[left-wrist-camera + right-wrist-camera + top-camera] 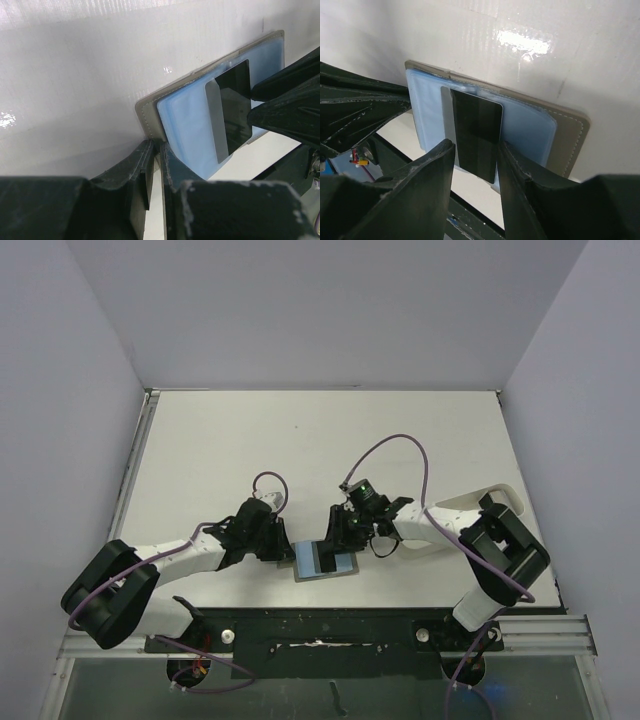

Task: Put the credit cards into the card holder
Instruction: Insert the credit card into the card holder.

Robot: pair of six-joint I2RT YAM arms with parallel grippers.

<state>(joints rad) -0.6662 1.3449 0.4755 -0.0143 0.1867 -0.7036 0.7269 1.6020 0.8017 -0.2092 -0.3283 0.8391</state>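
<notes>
The card holder [310, 565] lies open near the table's front edge, light blue lining [185, 125] up, with its grey-olive cover showing as a border [570, 135]. My left gripper [156, 147] is shut on its left edge [278, 548]. A dark credit card [477, 125] rests on the lining over a paler grey one [446, 115], and both stop just short of the near edge. My right gripper [476, 145] is open, with one finger on each side of the dark card [237, 100]. It hovers over the wallet's right half [338, 540].
The dark rail [320, 625] along the table's front edge runs just below the wallet. Purple cables [400, 440] loop over both arms. Grey walls close in the white table [320, 440] on three sides.
</notes>
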